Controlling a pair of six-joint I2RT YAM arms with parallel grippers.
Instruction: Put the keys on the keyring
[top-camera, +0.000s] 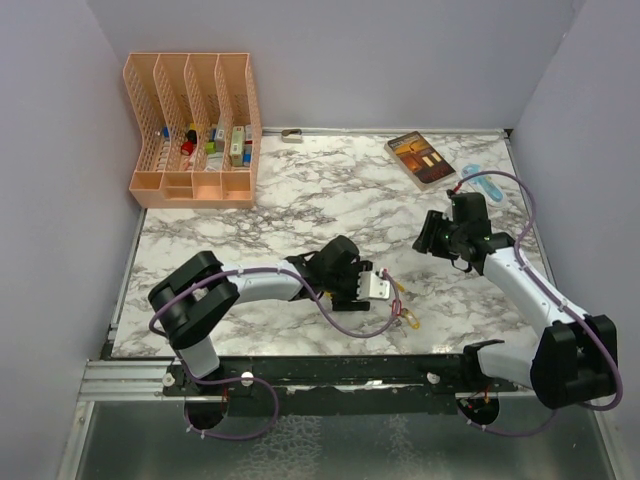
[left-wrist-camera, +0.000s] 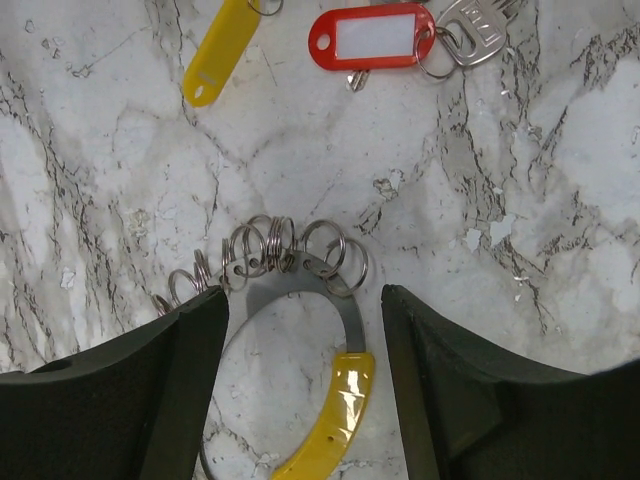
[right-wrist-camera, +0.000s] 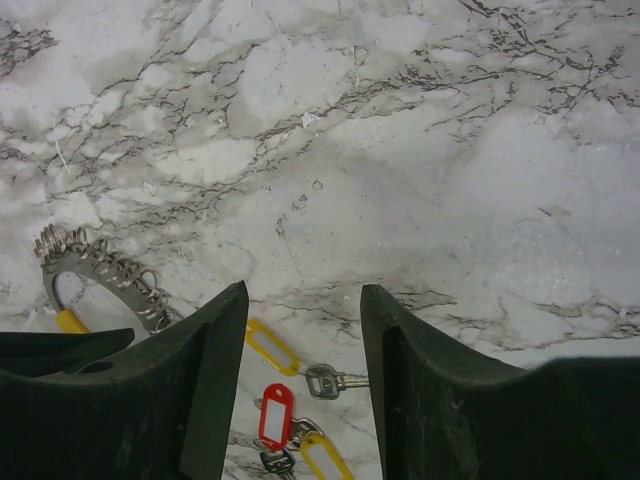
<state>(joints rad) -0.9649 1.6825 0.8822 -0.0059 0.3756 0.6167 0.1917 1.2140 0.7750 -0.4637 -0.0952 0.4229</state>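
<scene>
Here the left gripper (left-wrist-camera: 305, 400) stands spread wide and grips nothing, its dark fingers (left-wrist-camera: 170, 400) set down on either side of the keyring (left-wrist-camera: 300, 268). The ring's grey metal arc and yellow segment lie flat on the marble table (left-wrist-camera: 560, 200) in the gap, and its small split rings fan out just ahead of the fingertips. Farther ahead lie the keys (left-wrist-camera: 372, 38), with a yellow tag, a red tag and a silver key, apart from the keyring. The right gripper (right-wrist-camera: 303, 370) is likewise released and empty, well apart from the left one. In its wrist view the keys show on the marble through the gap between its fingers, and the keyring lies off to one side.
</scene>
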